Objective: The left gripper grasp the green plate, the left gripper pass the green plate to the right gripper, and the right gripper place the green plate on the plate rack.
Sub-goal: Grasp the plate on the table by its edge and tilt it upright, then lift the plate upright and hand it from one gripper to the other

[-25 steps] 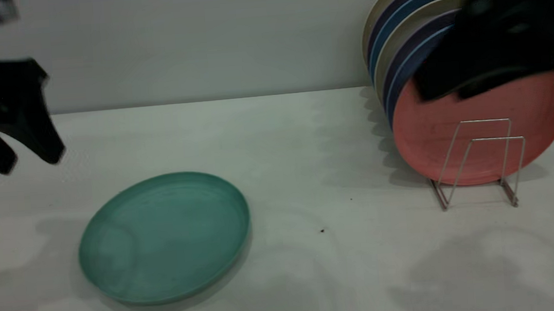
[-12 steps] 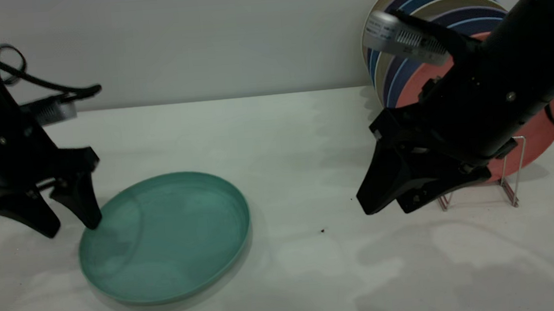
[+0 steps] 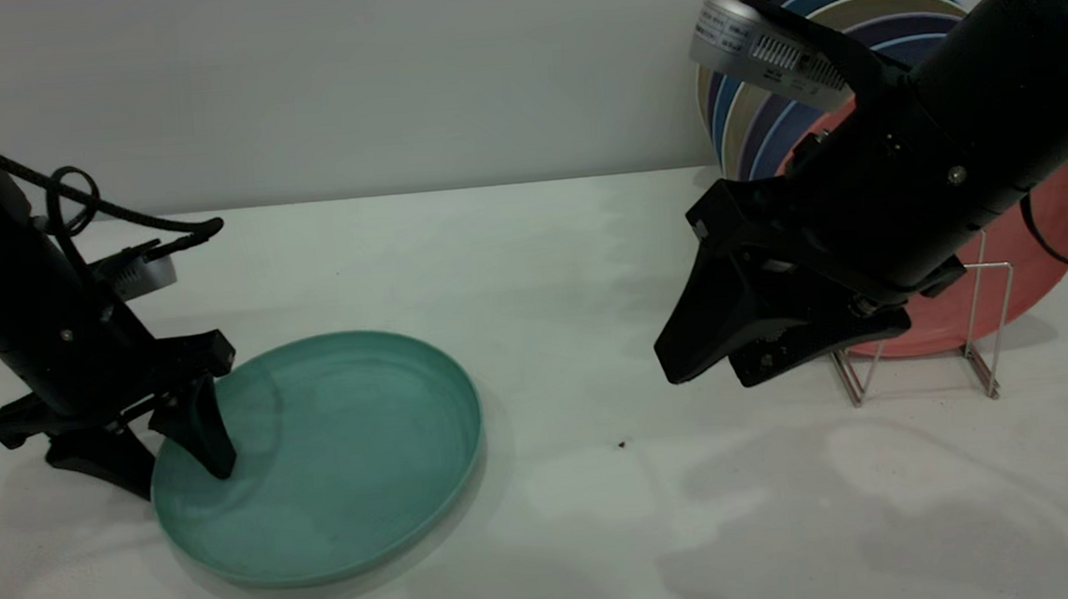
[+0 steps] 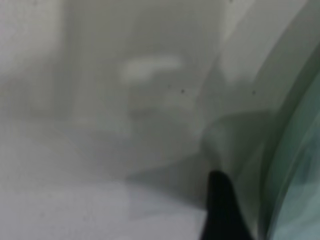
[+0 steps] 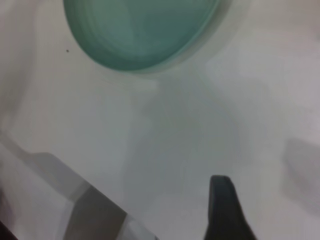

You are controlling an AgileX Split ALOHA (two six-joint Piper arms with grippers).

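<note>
Exterior view: the round teal green plate (image 3: 319, 455), low-rimmed, lies flat on the white surface (image 3: 606, 520) at near left. The left tool (image 3: 164, 457) straddles its left rim, jaws spread, one tip inside. The right tool (image 3: 717, 362) hovers before the plate rack (image 3: 921, 329), jaws mostly open, empty. One salmon plate (image 3: 1046, 226) fronts several racked plates.

Left wrist view: one dark finger (image 4: 222, 210) beside the plate's rim.

Right wrist view: one plate, far off.

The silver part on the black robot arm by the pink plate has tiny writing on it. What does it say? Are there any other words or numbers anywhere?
Silver cylinder above the right gripper: some small dark print at its end, too small and blurred to read.
Green plate, pink plate, plate rack, left gripper: no words, numbers or signs visible.
So nothing can actually be read.
</note>
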